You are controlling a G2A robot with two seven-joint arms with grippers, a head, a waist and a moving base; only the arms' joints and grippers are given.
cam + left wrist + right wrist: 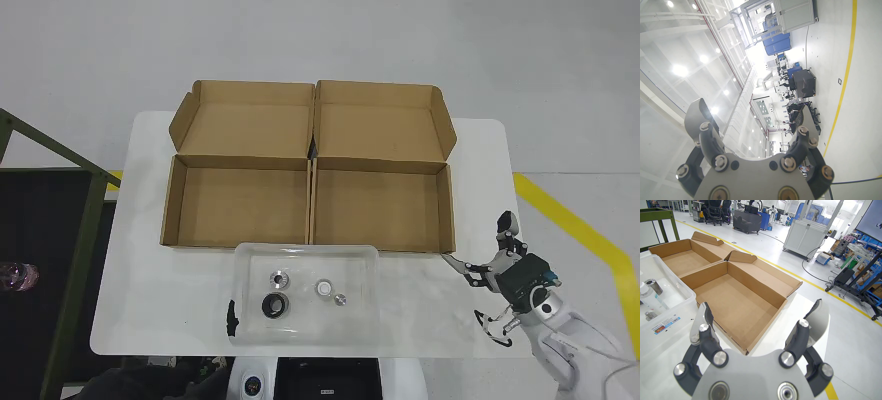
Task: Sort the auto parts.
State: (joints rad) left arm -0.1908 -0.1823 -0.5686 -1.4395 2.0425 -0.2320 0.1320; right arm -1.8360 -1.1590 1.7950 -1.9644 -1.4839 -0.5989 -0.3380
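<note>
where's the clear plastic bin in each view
top view: clear bin at the table's near edge, middle.
left wrist view: aimed at the hall ceiling, away from the table.
right wrist view: clear bin beside the nearer cardboard box.
shared landmark: that cardboard box, yellow-line side from above.

Looks like a big robotics lab or factory hall: glossy white floor (772,247) with yellow lines (810,281), aluminium-framed machine enclosures (806,236), blue cabinets (776,44), desks with office chairs (715,211), racks of blue bins (866,256), high ceiling full of round lights (679,70)
</note>
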